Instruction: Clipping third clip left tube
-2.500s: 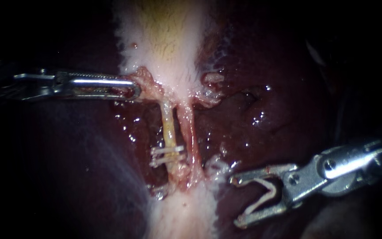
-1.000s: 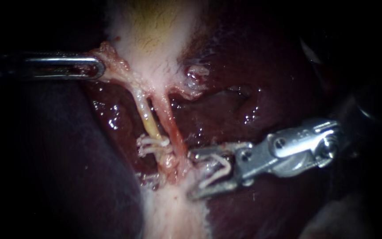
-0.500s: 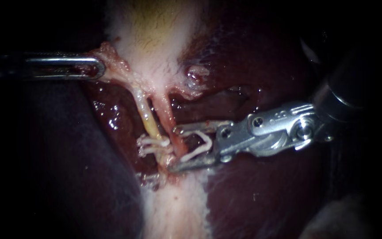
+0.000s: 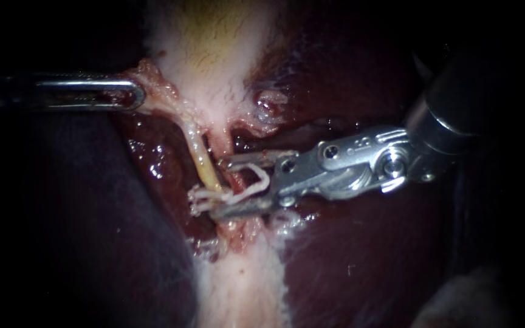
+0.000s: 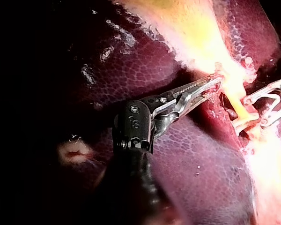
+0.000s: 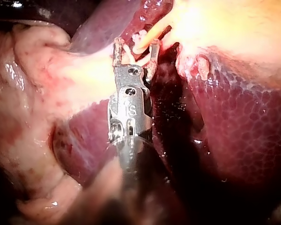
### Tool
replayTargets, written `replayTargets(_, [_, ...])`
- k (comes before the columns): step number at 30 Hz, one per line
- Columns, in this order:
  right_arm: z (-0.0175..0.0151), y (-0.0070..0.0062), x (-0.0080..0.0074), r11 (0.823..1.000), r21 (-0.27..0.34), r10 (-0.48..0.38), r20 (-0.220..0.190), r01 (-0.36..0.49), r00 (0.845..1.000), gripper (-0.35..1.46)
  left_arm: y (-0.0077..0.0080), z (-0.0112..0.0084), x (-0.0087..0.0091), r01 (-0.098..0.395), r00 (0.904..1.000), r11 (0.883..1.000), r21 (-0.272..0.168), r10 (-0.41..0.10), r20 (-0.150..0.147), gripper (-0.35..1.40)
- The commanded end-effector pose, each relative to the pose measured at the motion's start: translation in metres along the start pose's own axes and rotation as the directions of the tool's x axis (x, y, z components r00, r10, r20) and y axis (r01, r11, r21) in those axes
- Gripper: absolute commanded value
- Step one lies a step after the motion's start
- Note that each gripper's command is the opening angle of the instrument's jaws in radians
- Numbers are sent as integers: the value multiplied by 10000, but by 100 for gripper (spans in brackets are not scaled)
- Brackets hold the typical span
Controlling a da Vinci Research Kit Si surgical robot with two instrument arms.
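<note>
The pale gallbladder [image 4: 220,67] narrows into two tubes: a yellow left tube [image 4: 203,159] and a reddish right tube [image 4: 233,177]. White clips [image 4: 200,197] cross the left tube low down. My left instrument [image 4: 133,96] is shut on the tissue flap beside the gallbladder's neck and holds it out to the left, also seen in the left wrist view [image 5: 210,87]. My right instrument [image 4: 219,188] carries an open white V-shaped clip [image 4: 256,182] in its spread jaws. Those jaws straddle the reddish tube level with the earlier clips, their tips just reaching the yellow tube. In the right wrist view, the yellow tube [image 6: 150,35] runs between my right instrument's jaw tips [image 6: 136,47].
Dark red liver [image 4: 360,255] surrounds the tubes on both sides. A pale tissue band [image 4: 238,285] runs downward below the clips, with another small clip [image 4: 205,246] at its left edge. The right instrument's shaft [image 4: 451,115] enters from the upper right.
My right instrument has moved left and upward with its clip, from beside the tubes to straddling the reddish one. The left instrument earlier drew the tissue flap leftward and has held still since.
</note>
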Motion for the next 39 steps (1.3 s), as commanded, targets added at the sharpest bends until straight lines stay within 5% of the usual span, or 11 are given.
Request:
replayTargets(1, [2, 3, -1, 10000, -14, 9, 13, -9, 10000, 50, 0, 0, 0, -1, 10000, 10000, 0, 1, 1, -35])
replayTargets(17, [16, 39, -7, 9995, -282, 161, -45, -162, 9999, 50, 2, 2, -2, -15, 10000, 10000, -48, 15, 15, -35])
replayTargets(34, [53, 45, 5, 9988, -197, 421, -986, -443, 9942, 50, 3, 3, -3, -22, 10000, 10000, -69, 22, 20, -35])
replayTargets(39, [54, 45, 6, 9960, 329, 866, -1492, -826, 9850, 50, 2, 3, -3, -23, 10000, 10000, -71, 23, 21, -35])
